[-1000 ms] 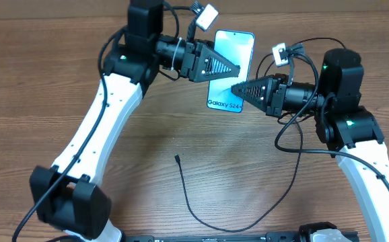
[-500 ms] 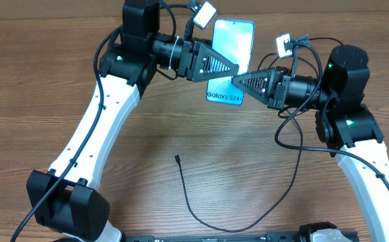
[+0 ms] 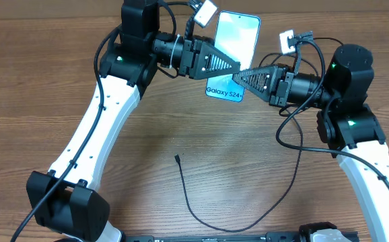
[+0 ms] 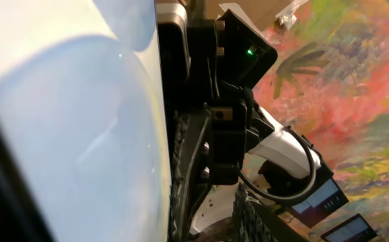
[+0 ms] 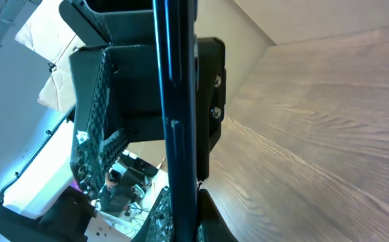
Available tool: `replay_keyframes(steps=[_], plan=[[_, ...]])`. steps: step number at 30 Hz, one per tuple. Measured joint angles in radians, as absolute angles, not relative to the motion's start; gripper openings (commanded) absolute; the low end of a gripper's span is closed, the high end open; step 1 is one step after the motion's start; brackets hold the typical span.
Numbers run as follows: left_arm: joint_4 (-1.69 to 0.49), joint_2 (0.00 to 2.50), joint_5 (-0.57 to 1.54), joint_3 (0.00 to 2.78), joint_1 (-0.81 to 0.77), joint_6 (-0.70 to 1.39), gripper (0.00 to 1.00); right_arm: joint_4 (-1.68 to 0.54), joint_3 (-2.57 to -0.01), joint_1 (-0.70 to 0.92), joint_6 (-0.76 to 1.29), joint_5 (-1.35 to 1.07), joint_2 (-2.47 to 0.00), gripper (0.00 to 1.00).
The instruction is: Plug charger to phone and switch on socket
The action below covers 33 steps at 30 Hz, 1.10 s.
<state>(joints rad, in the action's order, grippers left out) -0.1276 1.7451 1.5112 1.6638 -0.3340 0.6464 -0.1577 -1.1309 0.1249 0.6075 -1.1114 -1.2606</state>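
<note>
The phone [image 3: 233, 50] has a blue screen and is held up off the table, tilted. My right gripper [image 3: 237, 75] is shut on its right edge. In the right wrist view the phone's dark edge [image 5: 178, 81] runs straight up between the jaws of that gripper [image 5: 183, 195]. My left gripper [image 3: 237, 66] reaches in from the left and meets the phone. Its jaws [image 4: 124, 222] straddle the pale screen [image 4: 80, 134], with a gap left at one finger [image 4: 252, 218]. The charger [image 3: 188, 198], a thin black cable, lies loose on the table with its tip [image 3: 177, 158] free. The socket is out of view.
The wooden table [image 3: 33, 87] lies under both arms. The right arm's own black cables [image 3: 289, 131] loop beside its wrist. The left arm's white link [image 3: 93, 128] slants across the left side. Its base [image 3: 66, 205] stands at the front left.
The right gripper has carried the phone up, tilting it slightly further. The left gripper's jaws have narrowed around the phone. The charger has not moved.
</note>
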Motion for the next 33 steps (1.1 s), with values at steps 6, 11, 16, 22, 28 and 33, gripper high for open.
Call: replay_keyframes(steps=[6,11,16,22,28,33], plan=[[-0.111,1.745,1.507,1.663,-0.334,0.668,0.45,-0.219,-1.134,0.125,0.583,-1.131,-1.256,0.04],[-0.104,1.745,1.507,1.663,-0.334,0.679,0.40,-0.229,-1.134,0.125,0.564,-1.152,-1.256,0.04],[-0.101,1.745,1.507,1.663,-0.334,0.679,0.39,-0.209,-1.134,0.125,0.561,-1.156,-1.256,0.04],[-0.097,1.745,1.507,1.663,-0.334,0.678,0.31,-0.193,-1.134,0.125,0.562,-1.164,-1.256,0.04],[-0.096,1.745,1.507,1.663,-0.334,0.678,0.29,-0.175,-1.134,0.125,0.571,-1.164,-1.256,0.04],[-0.095,1.745,1.507,1.663,-0.334,0.678,0.30,-0.160,-1.134,0.125,0.580,-1.166,-1.257,0.04]])
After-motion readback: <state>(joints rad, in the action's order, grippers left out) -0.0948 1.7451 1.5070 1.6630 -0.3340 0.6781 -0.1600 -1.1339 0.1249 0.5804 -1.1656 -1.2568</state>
